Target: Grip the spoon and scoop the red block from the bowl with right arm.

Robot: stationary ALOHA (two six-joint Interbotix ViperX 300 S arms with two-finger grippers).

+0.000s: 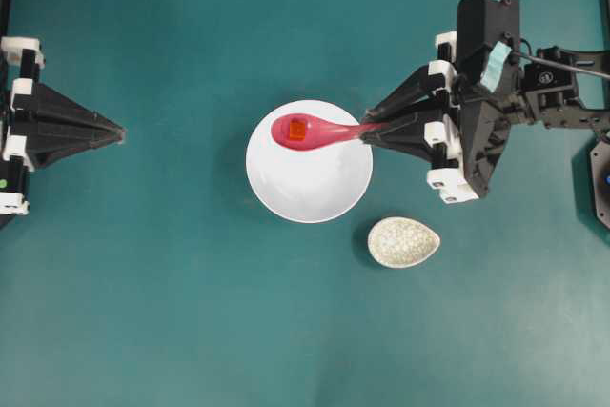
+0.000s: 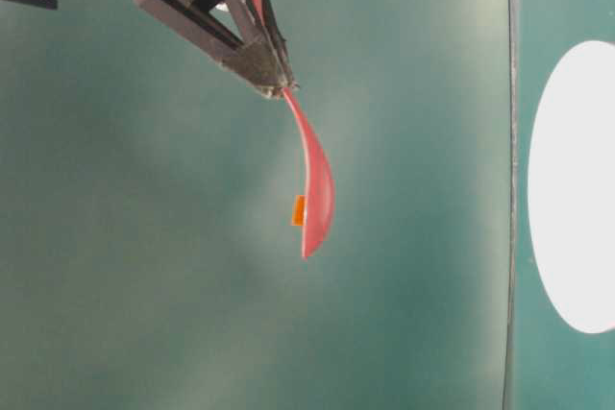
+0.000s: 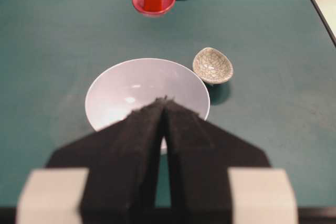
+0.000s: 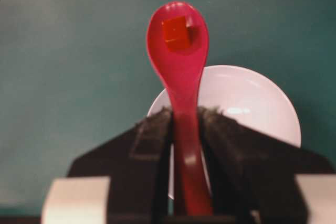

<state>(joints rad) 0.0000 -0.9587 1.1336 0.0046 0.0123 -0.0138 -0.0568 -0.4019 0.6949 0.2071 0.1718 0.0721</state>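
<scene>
The right gripper [image 1: 367, 132] is clamped on the handle of the magenta spoon [image 1: 315, 132], its two fingers pressing the handle from either side, as the right wrist view shows. The spoon reaches straight out ahead of this gripper, scoop farthest from it and facing up, lifted clear above the white bowl [image 1: 315, 188]. The red block [image 1: 296, 130] sits inside the scoop, out beyond the fingertips. The bowl rests on the teal table [image 1: 152, 312], below and just ahead of the right gripper. A small speckled egg-shaped dish [image 1: 403, 241] stands on the table just beside the bowl, nearer the right gripper's side. The left gripper [image 1: 122, 130] has its jaws together and holds nothing; it points toward the bowl from well apart.
</scene>
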